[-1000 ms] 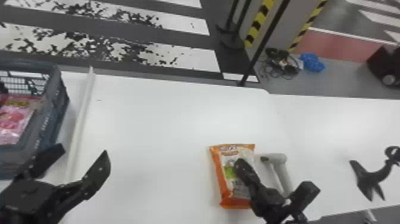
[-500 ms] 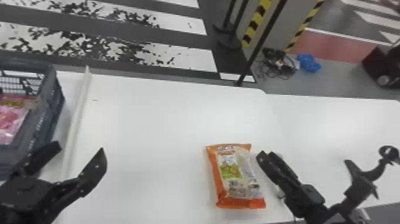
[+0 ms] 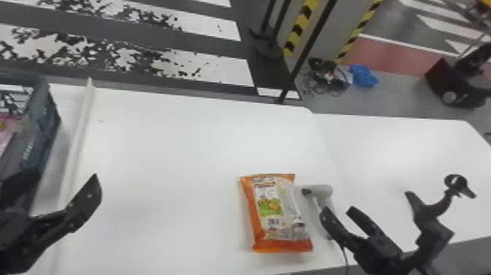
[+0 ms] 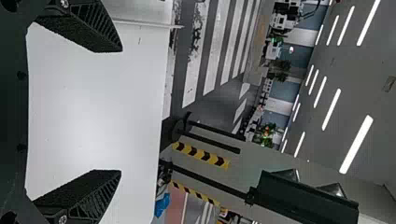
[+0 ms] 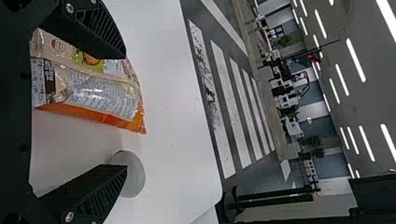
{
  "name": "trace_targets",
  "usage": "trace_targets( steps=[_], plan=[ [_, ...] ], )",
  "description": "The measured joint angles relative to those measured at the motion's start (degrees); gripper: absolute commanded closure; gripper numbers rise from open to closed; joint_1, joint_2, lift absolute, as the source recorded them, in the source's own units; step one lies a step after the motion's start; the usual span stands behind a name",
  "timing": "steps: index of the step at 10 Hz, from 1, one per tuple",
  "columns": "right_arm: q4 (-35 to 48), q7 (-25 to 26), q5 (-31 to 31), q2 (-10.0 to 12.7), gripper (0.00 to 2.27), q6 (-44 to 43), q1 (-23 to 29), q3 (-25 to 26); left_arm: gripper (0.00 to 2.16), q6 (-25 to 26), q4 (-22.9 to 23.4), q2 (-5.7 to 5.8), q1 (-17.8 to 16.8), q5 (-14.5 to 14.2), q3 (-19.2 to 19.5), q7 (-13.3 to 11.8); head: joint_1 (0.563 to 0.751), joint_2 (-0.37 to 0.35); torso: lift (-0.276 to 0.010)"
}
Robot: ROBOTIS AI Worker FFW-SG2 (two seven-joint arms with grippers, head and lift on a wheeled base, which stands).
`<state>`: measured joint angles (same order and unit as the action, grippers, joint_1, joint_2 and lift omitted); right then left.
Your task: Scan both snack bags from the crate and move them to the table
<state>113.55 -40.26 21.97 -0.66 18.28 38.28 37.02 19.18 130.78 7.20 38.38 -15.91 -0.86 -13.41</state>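
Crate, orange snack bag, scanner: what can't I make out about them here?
Crate: cut off by the head view's left edge, as is the pink bag inside.
Orange snack bag: in the right wrist view, partly covered by the right gripper's upper finger.
Scanner: handle partly behind that gripper in the head view.

Wide passage over counter (image 3: pixel 175 146), between white rail (image 3: pixel 82 117) and orange snack bag (image 3: pixel 277 212). More room right of scanner (image 3: pixel 323 190), toward far corner. Crate (image 3: pixel 40 135) wall and rail block low sideways path at left; left gripper (image 3: pixel 60 179) hangs near both. Scanner just beside bag, narrow gap between. Right gripper (image 3: pixel 338 210) and cable (image 3: pixel 346 256) crowd near side. Upright pole (image 3: pixel 310 44) beyond far edge.
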Motion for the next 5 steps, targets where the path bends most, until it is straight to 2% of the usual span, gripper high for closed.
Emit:
trace_targets(
  steps=[2,5],
  plan=[
    [-7.7,0.1,-5.5,-2.2,0.07,-5.9,-2.7,-1.9,0.06,0.1,-0.5,0.16,-0.1,0.0,1.2,0.1,0.695,-0.350,-0.087],
    [-18.2,0.3,-8.2,-6.3,0.08,-12.6,-6.5,-4.3,0.06,0.0,-2.4,-0.21,0.0,0.0,1.8,-0.1,0.695,-0.350,-0.087]
  ],
)
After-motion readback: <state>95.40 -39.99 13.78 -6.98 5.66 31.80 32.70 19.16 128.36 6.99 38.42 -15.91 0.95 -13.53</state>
